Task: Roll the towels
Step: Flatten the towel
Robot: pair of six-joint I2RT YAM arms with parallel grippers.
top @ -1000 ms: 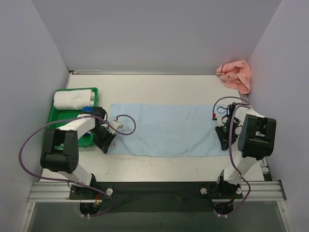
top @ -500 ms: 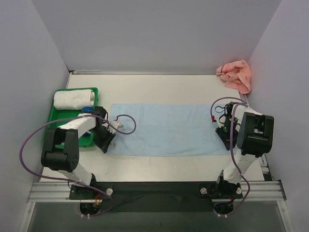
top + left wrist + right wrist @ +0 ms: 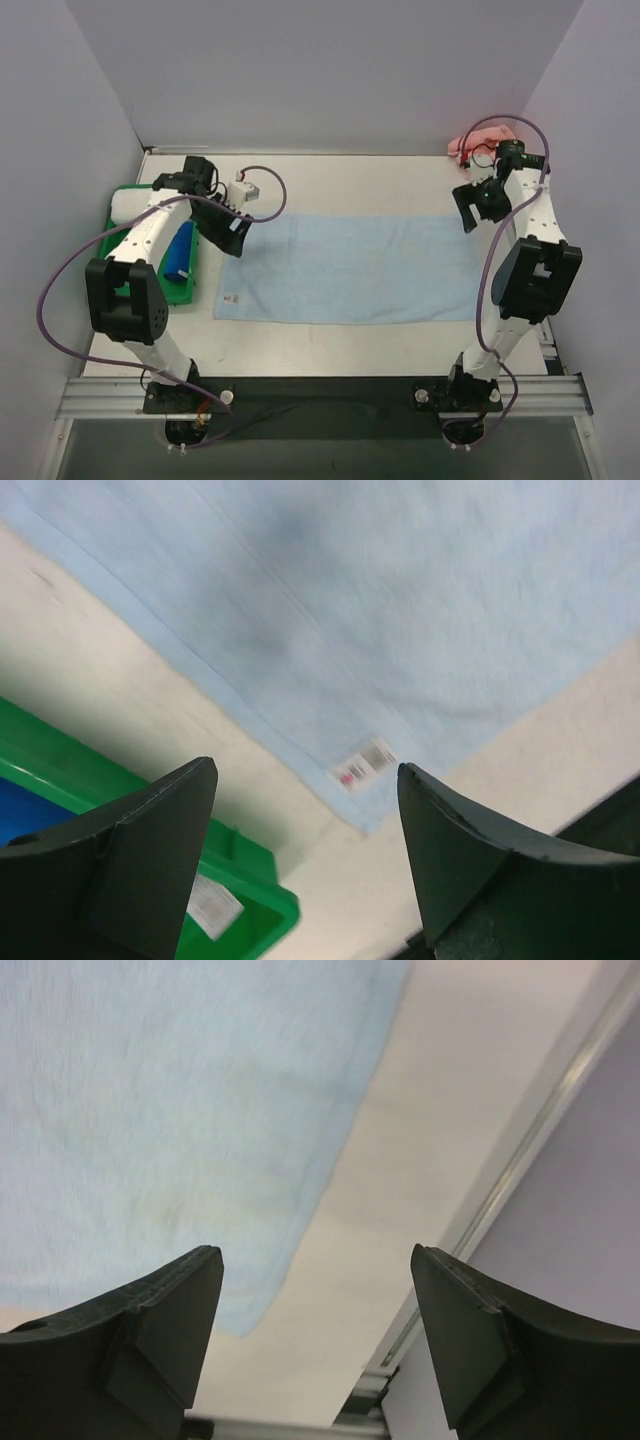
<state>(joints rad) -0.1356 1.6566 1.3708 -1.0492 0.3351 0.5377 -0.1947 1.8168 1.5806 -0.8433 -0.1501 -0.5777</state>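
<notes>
Hiding most of the pink towel (image 3: 481,135) is the right arm (image 3: 527,203).

A green tray (image 3: 178,291) sits at the left side of the white table (image 3: 340,180). At the tray's far end lies a white roll of cloth (image 3: 124,208), partly hidden. Nearer than the roll, along the tray's right wall, lies a blue thing (image 3: 181,250); what it is cannot be told. A white sticker (image 3: 213,905) shows inside the tray near a corner. Pale grey walls (image 3: 320,70) stand just left of the tray and beyond it. A metal rail (image 3: 320,397) runs along the table edge on the tray's near side.
</notes>
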